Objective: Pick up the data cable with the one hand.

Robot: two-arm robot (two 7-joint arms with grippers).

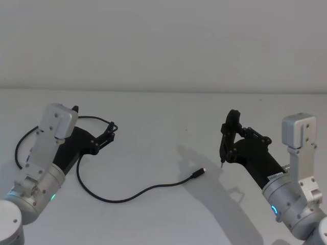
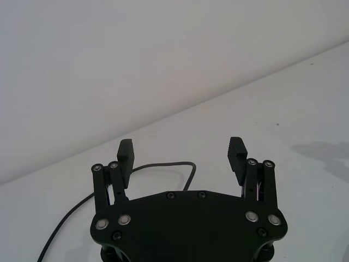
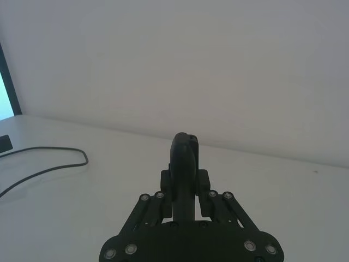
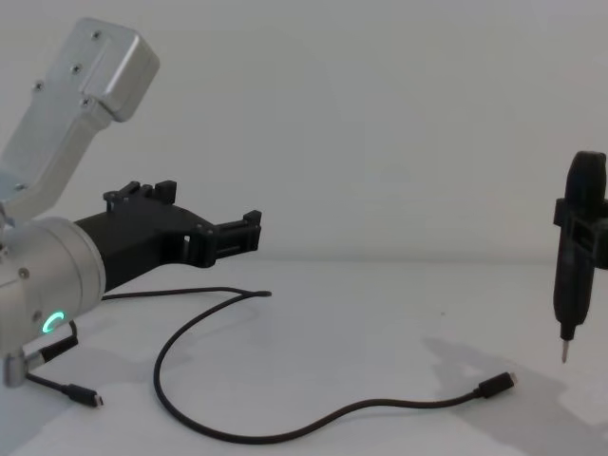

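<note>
black left gripper (image 1: 108, 131) hovers at the left, jaws spread wide and empty. the data cable (image 4: 408, 403) lies on the white table (image 1: 153, 117), looping from beneath that gripper rightward to its plug (image 1: 198, 174) near the middle. i would drop straight down, straddle the loop, then close. at the right, the right gripper (image 1: 229, 145) clamps a pin-tipped tool (image 4: 573, 275).
</note>
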